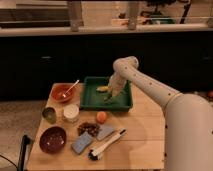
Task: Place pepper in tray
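orange bowl (62,93): just left of the tray (90,102), not my concern.
pepper (102,89): inside the tray, near its middle; resting on the floor or held just above it, can't say.
gripper (110,94): over the tray's middle, pointing down; gripping or let go, I cannot tell.
key relation: pepper just left of the gripper, touching or nearly; long axis looks left-right across the tray.
arm (145,85): comes in from the tray's right.

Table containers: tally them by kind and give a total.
Bowls: 2, the orange bowl and the maroon bowl
Cups: 2, the white cup and the dark cup
Trays: 1, the tray, with the gripper over it by the pepper
Total: 5
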Controlling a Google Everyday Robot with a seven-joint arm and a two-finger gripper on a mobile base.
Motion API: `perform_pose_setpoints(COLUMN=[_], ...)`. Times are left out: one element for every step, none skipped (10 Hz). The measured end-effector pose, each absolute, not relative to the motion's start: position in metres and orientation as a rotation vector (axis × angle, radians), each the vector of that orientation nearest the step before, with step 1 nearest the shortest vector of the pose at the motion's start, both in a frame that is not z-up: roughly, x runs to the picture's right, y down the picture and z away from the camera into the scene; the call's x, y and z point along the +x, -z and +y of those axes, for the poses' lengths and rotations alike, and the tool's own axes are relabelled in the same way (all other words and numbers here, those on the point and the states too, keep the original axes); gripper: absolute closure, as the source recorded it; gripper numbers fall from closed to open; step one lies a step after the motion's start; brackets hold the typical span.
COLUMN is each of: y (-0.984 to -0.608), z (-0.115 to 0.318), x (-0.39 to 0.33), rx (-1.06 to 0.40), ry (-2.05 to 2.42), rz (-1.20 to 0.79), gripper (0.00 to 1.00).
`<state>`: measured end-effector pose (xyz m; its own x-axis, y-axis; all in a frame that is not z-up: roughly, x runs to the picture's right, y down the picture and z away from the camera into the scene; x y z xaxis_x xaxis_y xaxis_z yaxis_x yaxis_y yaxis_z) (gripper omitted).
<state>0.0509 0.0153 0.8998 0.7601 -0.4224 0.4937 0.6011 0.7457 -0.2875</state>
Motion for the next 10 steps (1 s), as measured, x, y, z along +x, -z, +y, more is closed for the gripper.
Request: perform_pose_setpoints(y=[-0.9, -0.9, -0.9, -0.9, -0.9, -0.9, -0.899, -0.898, -0.898, -0.897], z=[0.015, 0.015, 0.014, 0.012, 0.01, 0.007, 0.004, 0.002, 0.0, -0.002], x=[0.051, 0.052, 0.053, 0.052, 0.053, 0.053, 0.052, 0.052, 0.05, 0.049], rx=[-0.453, -0.454, -0.454, -0.452, -0.449, -0.446, -0.44, -0.438, -0.435, -0.433], ry=[0.579, 0.579, 0.572, 0.564, 0.558, 0.553, 0.548, 0.547, 0.547, 0.547], rz=[-0.419, -0.418, -0.412, -0.408, -0.403, -0.399, -0.395, -0.392, -0.39, -0.386], gripper=[0.9, 0.88, 0.75, 0.65, 0.54, 0.45, 0.32, 0.25, 0.2, 0.2])
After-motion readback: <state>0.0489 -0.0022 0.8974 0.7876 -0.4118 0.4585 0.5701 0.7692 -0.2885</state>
